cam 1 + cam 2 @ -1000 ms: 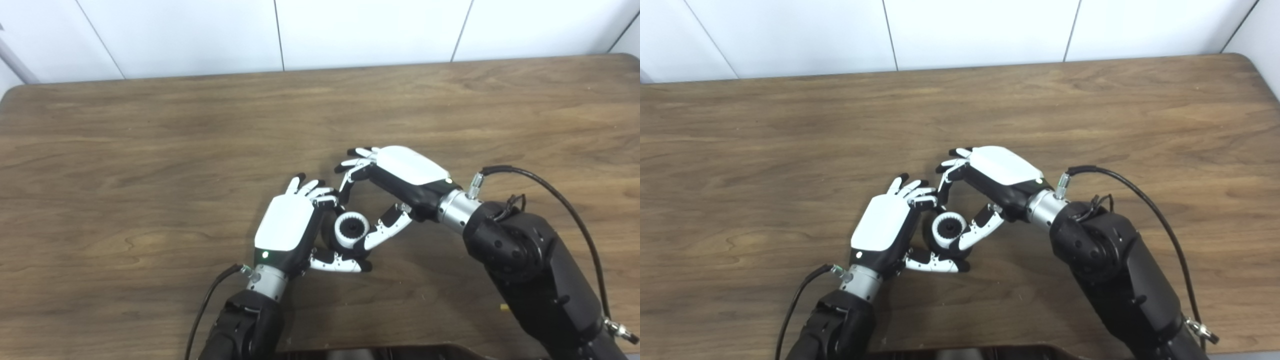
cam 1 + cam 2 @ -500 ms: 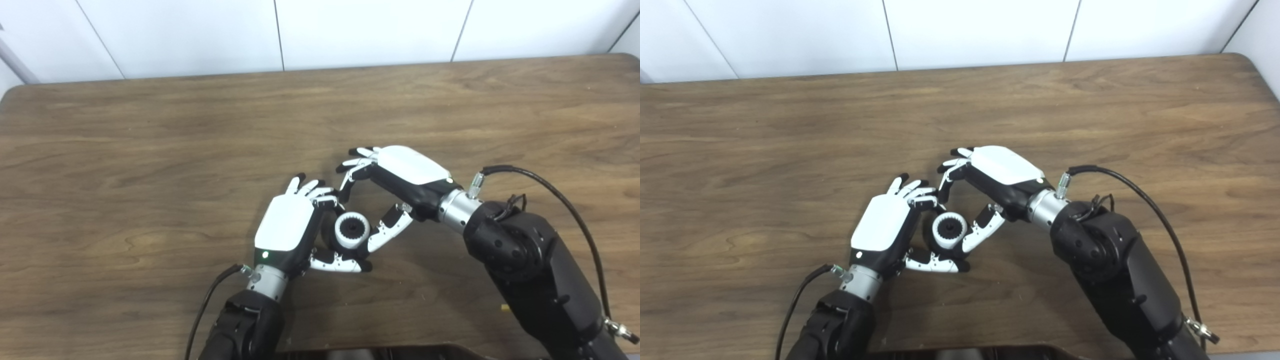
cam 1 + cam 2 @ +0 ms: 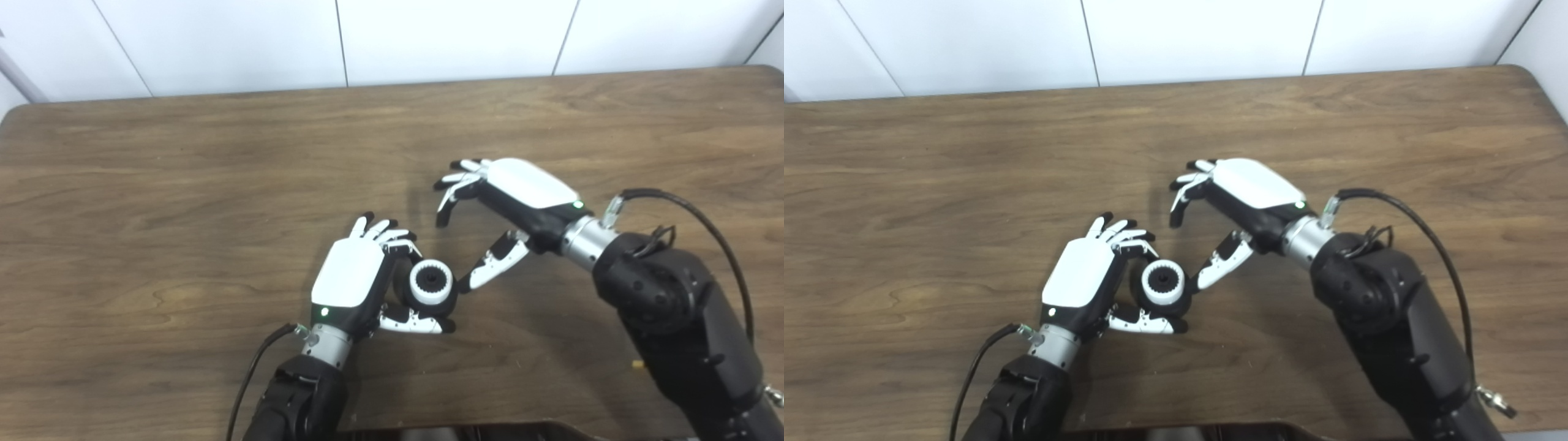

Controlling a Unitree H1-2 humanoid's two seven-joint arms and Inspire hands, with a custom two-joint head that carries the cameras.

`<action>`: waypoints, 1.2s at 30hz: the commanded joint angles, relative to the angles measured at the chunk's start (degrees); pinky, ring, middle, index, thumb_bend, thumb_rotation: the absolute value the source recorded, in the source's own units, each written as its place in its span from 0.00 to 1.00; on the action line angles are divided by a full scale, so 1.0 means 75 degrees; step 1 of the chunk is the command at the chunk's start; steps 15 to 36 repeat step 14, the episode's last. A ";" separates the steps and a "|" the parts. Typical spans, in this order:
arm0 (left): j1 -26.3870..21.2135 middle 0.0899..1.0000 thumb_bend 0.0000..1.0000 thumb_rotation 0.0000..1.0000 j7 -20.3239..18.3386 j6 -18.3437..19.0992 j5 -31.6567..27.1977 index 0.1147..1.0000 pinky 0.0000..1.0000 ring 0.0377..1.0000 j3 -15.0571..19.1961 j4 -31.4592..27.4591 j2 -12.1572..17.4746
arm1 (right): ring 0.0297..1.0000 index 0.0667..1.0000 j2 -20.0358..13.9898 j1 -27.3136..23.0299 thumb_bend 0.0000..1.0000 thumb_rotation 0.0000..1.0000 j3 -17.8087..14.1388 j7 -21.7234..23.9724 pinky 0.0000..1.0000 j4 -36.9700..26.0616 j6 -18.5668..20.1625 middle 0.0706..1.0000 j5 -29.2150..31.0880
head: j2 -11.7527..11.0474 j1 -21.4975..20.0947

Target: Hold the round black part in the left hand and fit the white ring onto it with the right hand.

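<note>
My left hand (image 3: 350,278) is shut on the round black part (image 3: 405,285), holding it just above the table near the front middle. The white toothed ring (image 3: 430,282) sits on the part's face, which points up. It also shows in the right eye view (image 3: 1162,283). My right hand (image 3: 511,199) is open and empty, up and to the right of the ring. Its thumb tip (image 3: 474,280) lies close beside the part, and its fingers (image 3: 450,196) curl in the air above the table.
The wooden table (image 3: 184,184) spreads wide on all sides of the hands. A dark edge (image 3: 465,432) shows at the bottom of the picture. A cable (image 3: 692,214) loops from my right wrist. A white wall (image 3: 392,37) stands behind the table.
My right hand has let go of the white ring and drawn back up and to the right. The ring stays on the black part. My left hand has not moved.
</note>
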 commanded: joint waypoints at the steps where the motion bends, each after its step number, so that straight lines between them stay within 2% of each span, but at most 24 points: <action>1: -0.0053 0.77 0.53 0.06 0.0012 0.0032 0.0091 0.42 1.00 0.89 0.0017 0.0036 0.0010 | 0.98 0.57 -0.0088 -0.0320 0.95 0.26 -0.0171 0.0001 1.00 -0.0316 0.0085 0.86 0.0067 | -0.0001 0.0002; 14: -0.0008 0.76 0.52 0.07 0.0058 0.0077 -0.0050 0.42 1.00 0.87 0.0212 0.0025 -0.0036 | 0.96 0.57 -0.0141 -0.0482 0.98 0.26 -0.0548 -0.0139 1.00 -0.0207 0.0125 0.85 0.0075 | -0.0019 -0.0029; 36: -0.0008 0.76 0.52 0.07 0.0058 0.0077 -0.0050 0.42 1.00 0.87 0.0212 0.0025 -0.0036 | 0.96 0.57 -0.0141 -0.0482 0.98 0.26 -0.0548 -0.0139 1.00 -0.0207 0.0125 0.85 0.0075 | -0.0019 -0.0029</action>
